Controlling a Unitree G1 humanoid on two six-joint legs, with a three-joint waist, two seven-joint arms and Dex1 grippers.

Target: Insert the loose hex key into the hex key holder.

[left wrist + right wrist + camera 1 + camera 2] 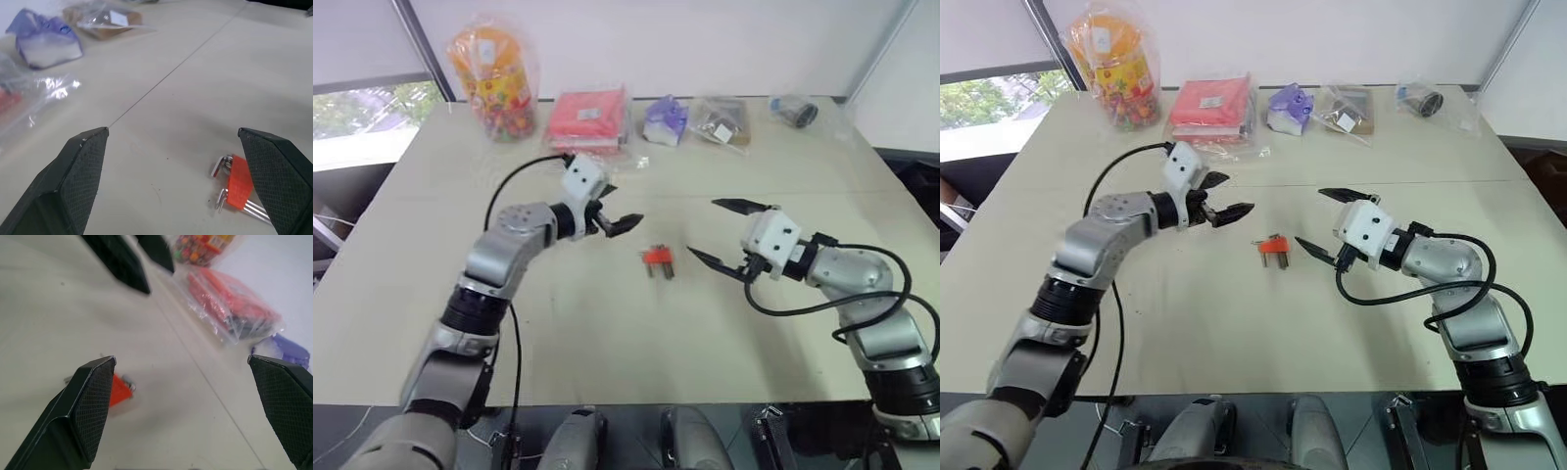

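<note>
Beige table (607, 333) bears the orange-red hex key holder (657, 257), silver keys protruding, between two wide-open grippers.

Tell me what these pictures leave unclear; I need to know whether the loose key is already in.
- Loose hex key: too small to single out beside the hex key holder in the eye views.
- Holder in the left wrist view: one end hidden behind a finger.
- Holder in the right wrist view: blurred, partly hidden by a finger; its keys cannot be counted.

Orange-red hex key holder (657, 257); beige table (607, 333); black cross-hatched pincer fingers (80, 171).
</note>
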